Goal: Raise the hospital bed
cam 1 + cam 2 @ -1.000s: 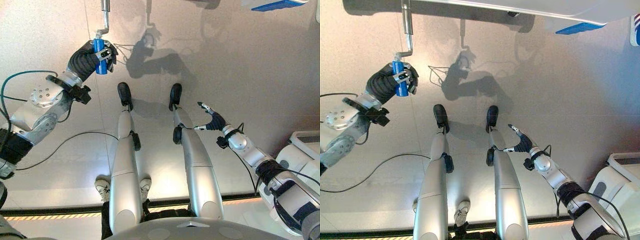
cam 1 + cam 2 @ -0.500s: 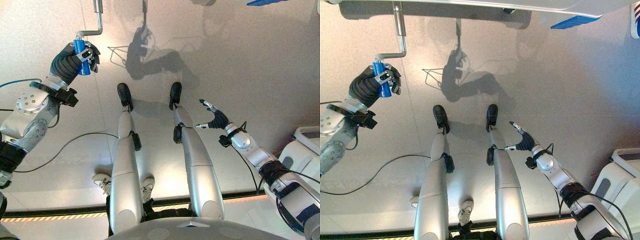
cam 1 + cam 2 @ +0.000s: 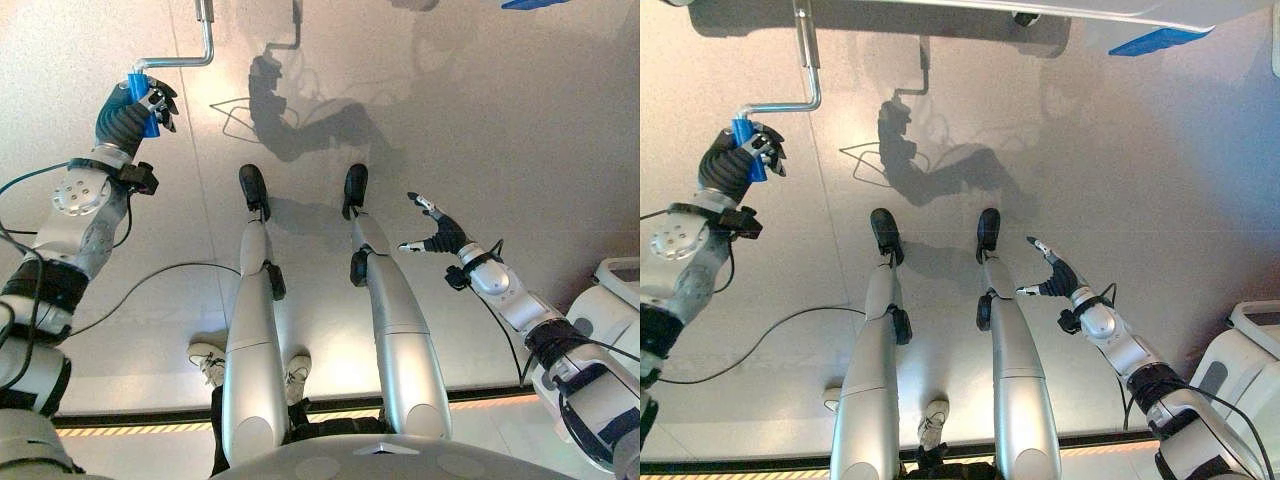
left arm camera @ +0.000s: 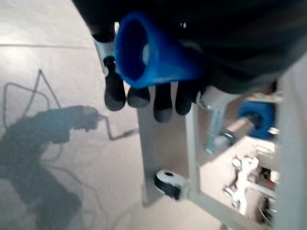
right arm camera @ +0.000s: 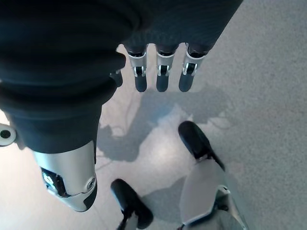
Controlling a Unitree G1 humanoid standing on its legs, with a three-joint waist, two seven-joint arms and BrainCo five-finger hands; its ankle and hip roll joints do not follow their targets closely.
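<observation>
- Head views: left hand is curled round the blue grip of the bed's metal crank handle. The grip sits further out to the robot's left than a second ago, and the crank's arm now runs sideways from its shaft rather than hanging down.
- Right hand hovers over the grey floor just beside the robot's right leg, fingers straight and spread, holding nothing, much as before.
- Underside of the hospital bed runs along the far edge, with a blue part at its right.
- Left wrist view: dark-tipped fingers wrap the blue grip; past them stand the bed's pale frame and a castor.
- Right wrist view: straight fingers hang over bare floor.
</observation>
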